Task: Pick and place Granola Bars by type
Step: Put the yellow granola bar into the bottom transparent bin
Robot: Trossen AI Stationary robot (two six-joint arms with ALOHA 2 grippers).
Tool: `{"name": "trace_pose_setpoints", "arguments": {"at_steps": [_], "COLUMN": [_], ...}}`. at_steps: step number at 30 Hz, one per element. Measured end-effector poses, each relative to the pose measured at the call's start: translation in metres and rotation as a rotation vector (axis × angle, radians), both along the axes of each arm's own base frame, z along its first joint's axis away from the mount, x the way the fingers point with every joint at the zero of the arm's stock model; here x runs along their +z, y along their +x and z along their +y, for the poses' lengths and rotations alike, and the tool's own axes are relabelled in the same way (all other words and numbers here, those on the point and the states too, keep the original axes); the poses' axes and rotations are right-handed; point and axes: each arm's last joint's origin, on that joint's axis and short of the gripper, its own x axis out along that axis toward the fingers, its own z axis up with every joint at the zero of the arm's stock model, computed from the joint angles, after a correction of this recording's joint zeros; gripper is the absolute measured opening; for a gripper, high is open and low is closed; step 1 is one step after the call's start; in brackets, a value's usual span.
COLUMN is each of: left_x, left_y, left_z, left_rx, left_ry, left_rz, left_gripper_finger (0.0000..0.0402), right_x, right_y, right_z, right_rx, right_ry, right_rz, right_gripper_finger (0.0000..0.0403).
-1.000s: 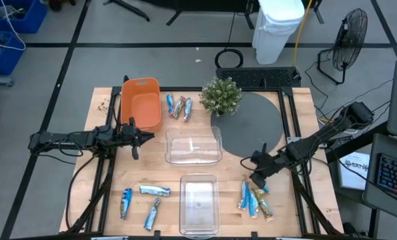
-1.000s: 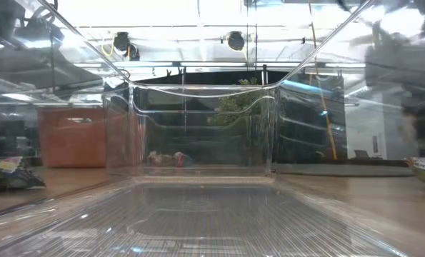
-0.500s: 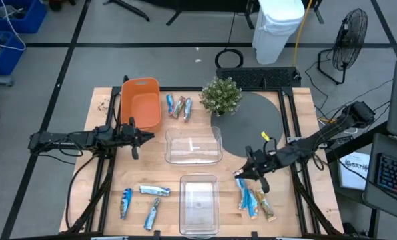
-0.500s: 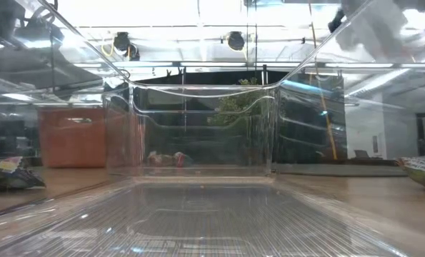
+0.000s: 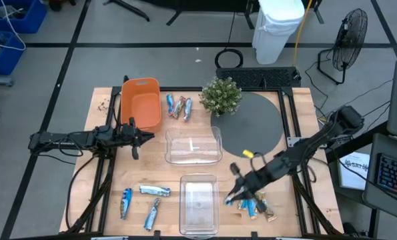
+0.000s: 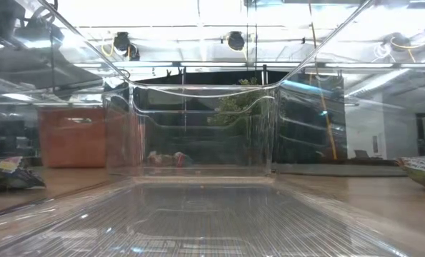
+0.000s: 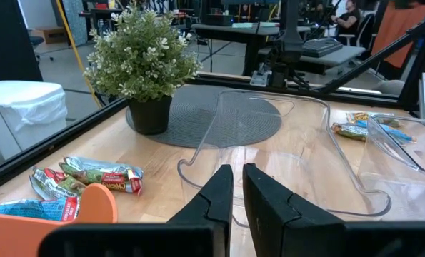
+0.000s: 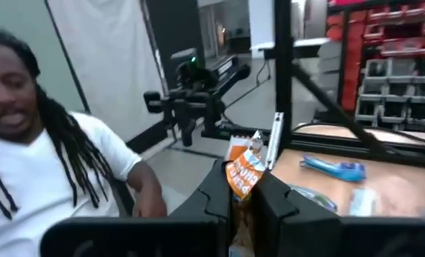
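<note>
Wooden table (image 5: 105, 200): both clear bins (image 5: 193, 147) bare; right gripper (image 5: 233, 194) clamping orange-wrapped bar (image 8: 243, 173).

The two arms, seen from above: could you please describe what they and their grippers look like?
Both are slim, dark, jointed arms. The left arm is black all along. The right arm carries a small yellow tag near its wrist. The left gripper and right gripper each end in two blocky black fingers.

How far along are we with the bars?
Done: nothing; the orange bin, far clear bin and near clear bin look empty. In hand: the right gripper grips one bar beside the near one. Left: bars by the plant, front-left bars, front-right bars. The left gripper waits by the orange bin.
</note>
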Motion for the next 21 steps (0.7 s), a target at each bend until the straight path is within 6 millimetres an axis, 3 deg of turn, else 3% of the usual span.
{"name": "trace_pose_setpoints", "arguments": {"at_steps": [5, 11, 16, 21], "left_x": [0.000, 0.000, 0.000, 0.000], "left_y": [0.000, 0.000, 0.000, 0.000], "left_z": [0.000, 0.000, 0.000, 0.000], "left_rx": [0.000, 0.000, 0.000, 0.000], "left_ry": [0.000, 0.000, 0.000, 0.000], "left_rz": [0.000, 0.000, 0.000, 0.000], "left_gripper_finger": [0.0037, 0.0037, 0.0037, 0.0037], "right_x": [0.007, -0.003, -0.017, -0.034], "right_y": [0.037, 0.076, 0.102, 0.116], "right_z": [0.027, 0.046, 0.049, 0.039], "right_rx": [0.022, 0.022, 0.029, -0.024], "right_ry": [-0.081, -0.136, -0.138, -0.130], "right_rz": [0.077, 0.163, 0.188, 0.244], "right_gripper_finger": [0.0015, 0.0015, 0.0015, 0.0015]}}
